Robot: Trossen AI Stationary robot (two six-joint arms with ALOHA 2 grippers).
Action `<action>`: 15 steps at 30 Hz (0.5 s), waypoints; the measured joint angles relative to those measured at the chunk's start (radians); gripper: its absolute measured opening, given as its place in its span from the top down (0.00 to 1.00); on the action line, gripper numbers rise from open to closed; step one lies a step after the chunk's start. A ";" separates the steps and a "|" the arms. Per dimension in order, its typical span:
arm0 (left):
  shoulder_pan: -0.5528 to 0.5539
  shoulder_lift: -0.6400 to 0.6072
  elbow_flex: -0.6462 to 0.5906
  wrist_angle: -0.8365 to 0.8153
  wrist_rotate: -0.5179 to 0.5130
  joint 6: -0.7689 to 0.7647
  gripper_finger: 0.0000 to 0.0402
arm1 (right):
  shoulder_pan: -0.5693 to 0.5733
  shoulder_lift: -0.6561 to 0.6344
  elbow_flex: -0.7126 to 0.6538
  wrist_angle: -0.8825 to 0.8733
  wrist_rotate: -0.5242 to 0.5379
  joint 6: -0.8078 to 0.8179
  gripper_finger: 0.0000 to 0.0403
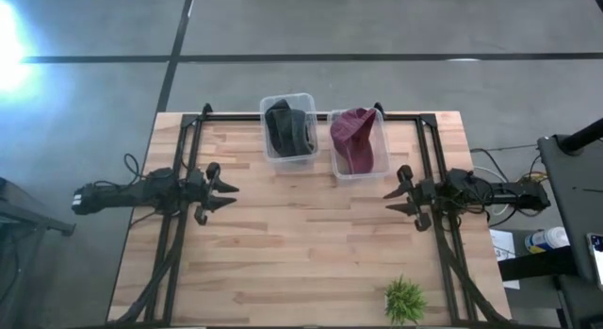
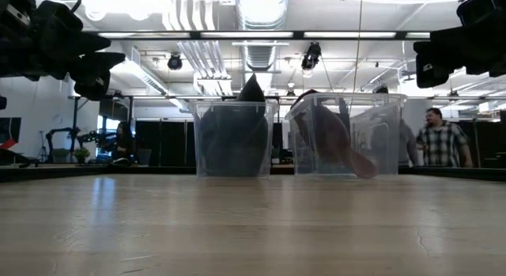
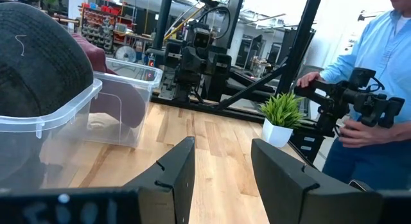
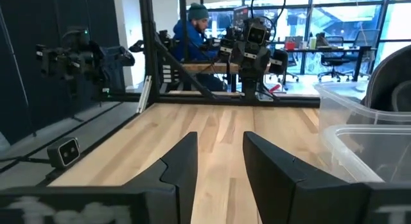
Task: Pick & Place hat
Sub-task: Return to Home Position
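Note:
Two clear plastic bins stand at the far side of the table. A black hat [image 1: 290, 127] fills the left bin [image 1: 287, 157]; in the left wrist view the black hat [image 3: 38, 63] bulges above the rim. A maroon hat [image 1: 355, 136] lies in the right bin [image 1: 361, 174] and leans against its wall [image 2: 332, 141]. My left gripper [image 1: 226, 196] is open at the table's left side, clear of both bins. My right gripper [image 1: 393, 200] is open at the right side, just nearer than the right bin.
A small potted green plant [image 1: 404, 299] stands at the near right corner. Black frame rails [image 1: 184, 169] run along both table sides and the far edge. Bare wood [image 1: 311, 235] lies between the arms. People [image 2: 433, 141] stand beyond the table.

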 joint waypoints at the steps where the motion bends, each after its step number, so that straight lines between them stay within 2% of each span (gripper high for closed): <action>1: 0.000 0.000 0.000 0.000 0.000 0.000 0.63 | 0.000 0.000 0.000 -0.003 0.000 0.002 0.70; 15: 0.000 0.000 0.000 -0.001 0.000 0.000 0.63 | 0.000 0.016 0.000 0.000 0.000 0.059 0.67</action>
